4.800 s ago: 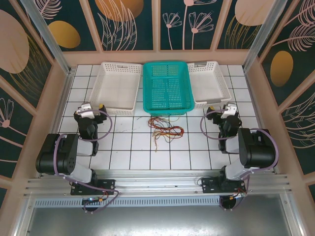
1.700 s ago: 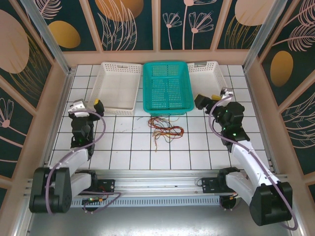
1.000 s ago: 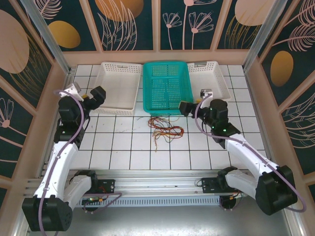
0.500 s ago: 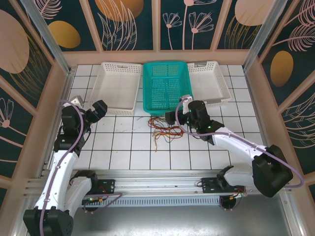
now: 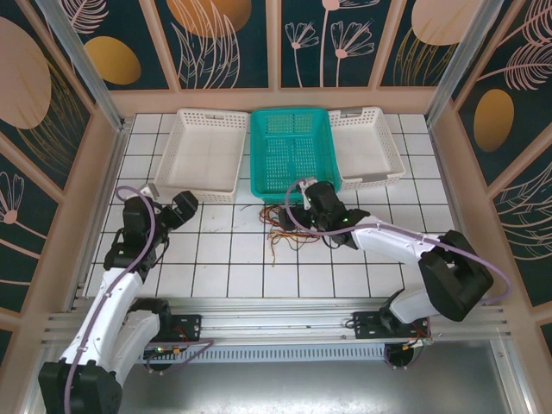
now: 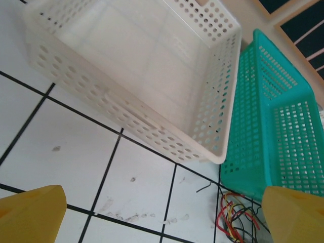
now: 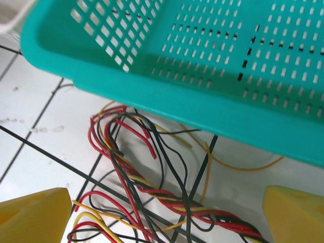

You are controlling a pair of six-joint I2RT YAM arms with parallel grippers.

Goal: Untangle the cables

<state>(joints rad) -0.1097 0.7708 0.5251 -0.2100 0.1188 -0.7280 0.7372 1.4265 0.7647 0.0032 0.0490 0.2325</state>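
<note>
The cables (image 5: pixel 289 228) lie in one loose tangle on the tiled table (image 5: pixel 233 263), just in front of the near wall of the teal basket (image 5: pixel 293 195). From the right wrist camera the strands are red, black, yellow and orange. A few of them are twisted together into a kind of rope, and one orange strand curves away below the basket's rim. The far ends of some strands reach up to the basket wall (whether they touch it, I cannot tell).

The right gripper (image 5: pixel 296 213) is stretched toward the middle of the table and hangs over the right part of the tangle. Its two yellow fingers (image 7: pixel 33 215) stand wide apart, one at each lower corner of its own camera's picture, with the cables between them and nothing grasped.

The left gripper (image 5: pixel 188 203) is well apart from the cables, near the front corner of the left white basket (image 5: pixel 185 191). Its fingers (image 6: pixel 30 212) are also spread wide and hold nothing. Its camera looks over bare tiles at the white basket and the teal one beside it, and the tangle is at the lower right of that picture. A second white basket (image 5: pixel 369 183) stands just beside the teal one on the right.
</note>
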